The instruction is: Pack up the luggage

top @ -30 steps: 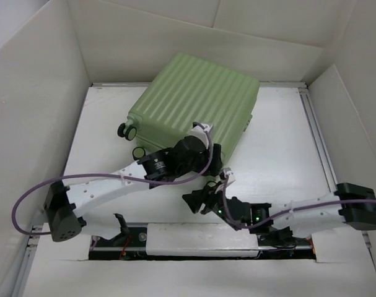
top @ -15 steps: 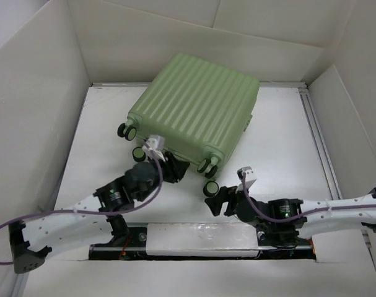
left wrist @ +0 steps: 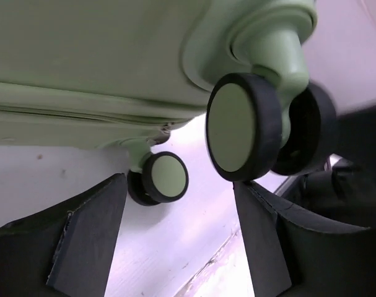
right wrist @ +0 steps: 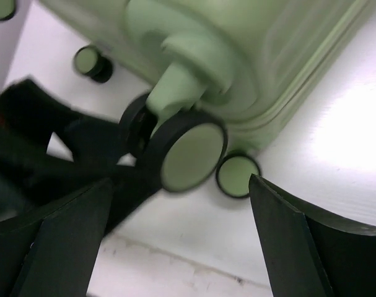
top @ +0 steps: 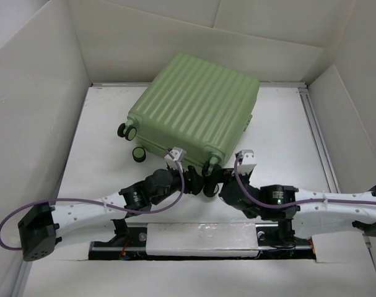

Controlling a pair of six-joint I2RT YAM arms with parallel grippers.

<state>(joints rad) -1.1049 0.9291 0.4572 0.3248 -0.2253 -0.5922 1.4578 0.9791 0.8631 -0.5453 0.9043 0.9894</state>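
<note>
Vs half a sec ago: L gripper (top: 197,184) has slid rightward along the near edge of the large pale green ribbed hard-shell suitcase (top: 197,102). R gripper (top: 215,184) has come up off the bare table to meet it. Both now sit at the case's near-right corner, by the black-rimmed caster wheel (top: 209,166) there; the suitcase itself hasn't shifted. L arm runs low across the table from its elbow at lower left, forearm angled up-right. R arm reaches in from the right edge, stretched leftward. L wrist cam: fingers (left wrist: 88,235) spread wide w/ nothing gripped, that caster wheel (left wrist: 243,127) just ahead above the gap, a second wheel (left wrist: 166,177) further off, low by the table. R wrist cam: fingers (right wrist: 299,247) also spread and empty, the wheel (right wrist: 191,154) dead ahead, blurred. The grippers are nearly nose to nose, each a dark shape in the other's cam. Suitcase lies closed, flat, skewed, at far-middle of the white table (top: 280,136), inside white walls (top: 33,93). Purple cable (top: 76,201) loops off L arm.
</note>
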